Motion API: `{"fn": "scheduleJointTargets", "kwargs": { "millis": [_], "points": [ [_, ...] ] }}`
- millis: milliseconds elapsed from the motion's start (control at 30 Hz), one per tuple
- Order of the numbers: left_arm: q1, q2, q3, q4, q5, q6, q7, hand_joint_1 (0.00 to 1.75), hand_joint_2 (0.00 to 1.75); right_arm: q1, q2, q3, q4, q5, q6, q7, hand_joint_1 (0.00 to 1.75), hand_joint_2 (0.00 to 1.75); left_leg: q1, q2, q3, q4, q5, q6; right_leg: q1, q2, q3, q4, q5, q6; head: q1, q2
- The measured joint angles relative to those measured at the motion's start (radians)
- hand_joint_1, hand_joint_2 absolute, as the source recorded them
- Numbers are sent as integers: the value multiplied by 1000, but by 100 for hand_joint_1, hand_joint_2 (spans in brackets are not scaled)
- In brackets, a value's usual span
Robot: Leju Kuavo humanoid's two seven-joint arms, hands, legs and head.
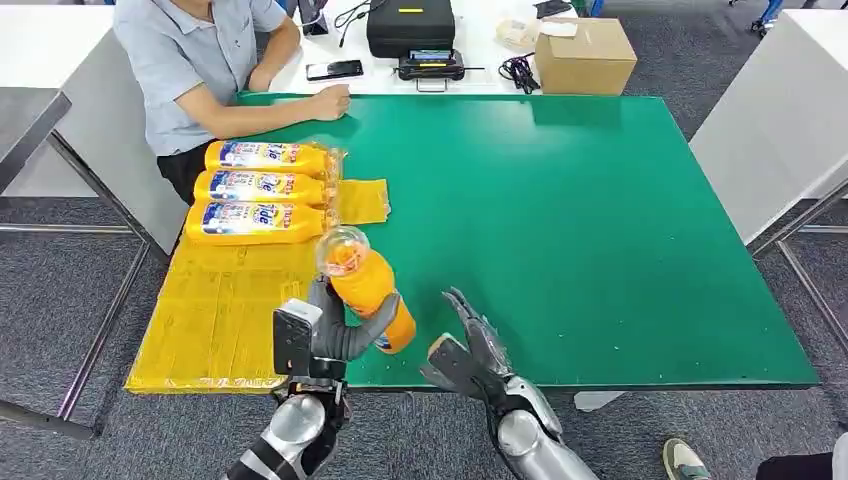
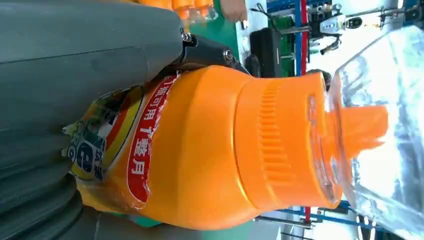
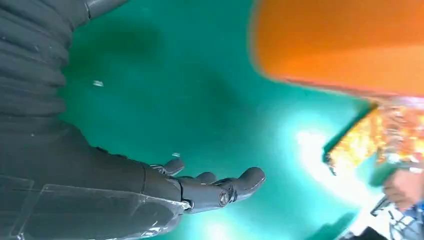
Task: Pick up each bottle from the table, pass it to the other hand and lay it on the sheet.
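Landmark: the yellow sheet (image 1: 230, 310), laid over the near left part of the green table (image 1: 600, 240).
Laid bottles: three orange bottles (image 1: 262, 190) lie side by side on the far end of the sheet, caps toward its right edge; a person (image 1: 205, 60) sits just beyond that end.
Left hand (image 1: 335, 335): its fingers are wrapped round the body of the held bottle (image 1: 365, 285), gripping it at the label, just off the sheet's near right edge.
Held bottle: tilted, clear cap away from the robot, base low, above the table and touching nothing else.
Right hand (image 1: 470, 355): empty, fingers spread and lightly curled, palm toward the bottle, well right of the sheet.
Step in hand: judged, the carry to the sheet.
Doing it well: likely swing leftward over the bare near part of the sheet, level the bottle parallel to the three, set it just nearer than the last, and release only once it rests, since a round body may roll.
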State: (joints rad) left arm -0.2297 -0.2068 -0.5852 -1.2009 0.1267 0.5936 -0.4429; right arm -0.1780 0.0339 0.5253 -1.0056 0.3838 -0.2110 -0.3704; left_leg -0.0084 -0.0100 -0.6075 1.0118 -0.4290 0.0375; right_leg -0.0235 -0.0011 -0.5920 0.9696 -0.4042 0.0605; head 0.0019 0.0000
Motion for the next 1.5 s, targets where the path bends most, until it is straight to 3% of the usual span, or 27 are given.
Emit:
{"fn": "scheduleJointTargets", "kwargs": {
  "millis": [167, 267, 400, 433, 533, 667, 833, 1133, 1500],
  "points": [
    [4, 5, 24, -16, -7, 4, 5, 175, 175, 17, -3, -5, 0, 50, -38, 10, 0, 175, 0, 0, 0, 0, 0, 0, 0, 0, 0, 0, 0, 0, 0, 0],
    [6, 16, 50, -23, -170, 66, 20, 175, 175, 48, -9, -27, -15, 118, -89, 16, 0, 175, 0, 0, 0, 0, 0, 0, 0, 0, 0, 0, 0, 0, 0, 0],
    [38, -11, 216, -56, -849, 101, -16, 175, 175, 92, -27, -58, -51, 253, -130, 32, 0, 175, 0, 0, -1, 0, 0, 0, 0, 0, -1, 0, 0, 0, 0, 0],
    [36, -29, 334, -66, -1223, 107, -35, 175, 175, 96, -34, -70, -65, 297, -141, 40, 0, 175, 0, 0, -1, 0, 0, 0, 0, 0, 0, 0, 0, 0, 1, 0],
    [43, -33, 506, -68, -1756, 108, -9, 175, 175, 107, -46, -85, -90, 344, -156, 60, 0, 175, 0, 2, 0, 0, 0, 0, 0, 0, -2, 0, 0, 0, 1, 0],
    [47, -24, 606, -56, -1627, 108, 76, 175, 175, 131, -65, -103, -121, 412, -177, 102, 0, 175, 0, 0, 0, 0, 0, 0, 0, 0, -1, 0, 0, 0, 0, 0],
    [43, 52, 599, 3, -1550, 108, 270, 175, 175, 183, -111, -147, -170, 450, -204, 141, 0, 175, 0, 0, 0, 0, 0, 0, 0, 0, -1, 0, 0, 0, 0, 0],
    [10, 161, 531, 132, -1561, 108, 335, 175, 175, 224, -145, -204, -223, 438, -203, 121, 0, 175, 0, 1, -1, 0, 0, 0, 0, 0, -2, 0, 0, 0, 0, 0],
    [-20, 209, 432, 256, -1453, 75, 322, 175, 175, 246, -153, -226, -302, 490, -208, 123, 0, 175, 0, 0, -1, 0, 0, 0, 0, 0, -1, 0, 0, 0, 0, 0]
  ]
}}
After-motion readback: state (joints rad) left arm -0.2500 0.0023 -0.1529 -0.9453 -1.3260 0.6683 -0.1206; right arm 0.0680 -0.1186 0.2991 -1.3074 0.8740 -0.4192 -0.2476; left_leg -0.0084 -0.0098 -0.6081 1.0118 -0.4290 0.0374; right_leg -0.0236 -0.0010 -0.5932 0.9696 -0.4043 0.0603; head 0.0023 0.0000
